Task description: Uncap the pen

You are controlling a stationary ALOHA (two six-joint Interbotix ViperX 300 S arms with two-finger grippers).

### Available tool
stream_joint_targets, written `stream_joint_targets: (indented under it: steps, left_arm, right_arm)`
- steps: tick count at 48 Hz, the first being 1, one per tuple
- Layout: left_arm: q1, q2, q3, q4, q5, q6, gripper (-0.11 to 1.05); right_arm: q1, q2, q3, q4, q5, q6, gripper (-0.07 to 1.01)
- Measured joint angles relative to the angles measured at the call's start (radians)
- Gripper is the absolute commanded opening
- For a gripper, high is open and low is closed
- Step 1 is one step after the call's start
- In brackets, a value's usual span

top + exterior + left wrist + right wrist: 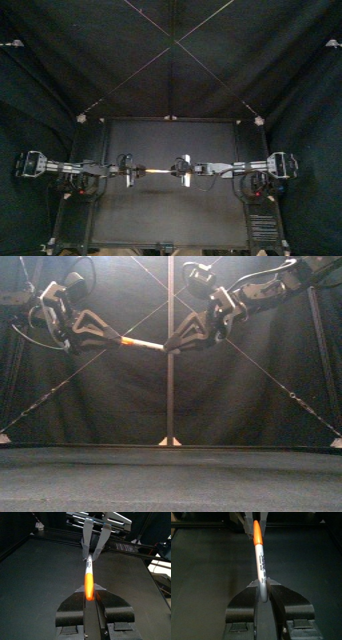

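Biggest risk here: the 2 arms pull off-axis, or the orange cap (89,587) sticks. Then the white barrel (260,562) could slide through a grip, and the marker pen (142,344) would drop to the table (167,215) well below. The pen hangs in mid-air, roughly level, bridging both grippers. The left gripper (114,336) is clamped on the cap end and the right gripper (174,344) is pinched tight on the barrel. Looks like only a straight pull apart is left.

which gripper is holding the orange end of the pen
The left gripper, the one on the arm coming in from the left, grips the orange end of the pen; the right gripper holds the white end.
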Motion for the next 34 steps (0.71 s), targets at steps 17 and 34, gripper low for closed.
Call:
stream_joint_targets:
  steps: [17,34]
  left_arm:
    - [0.009,-0.106,0.057,-0.008,0.002,-0.0015,0.43]
    - [0.011,-0.130,0.075,-0.008,0.003,0.0000,0.43]
  right_arm:
    - [-0.052,-0.150,0.150,0.008,-0.009,0.002,0.54]
    - [-0.058,-0.225,0.218,0.017,-0.074,0.002,0.54]
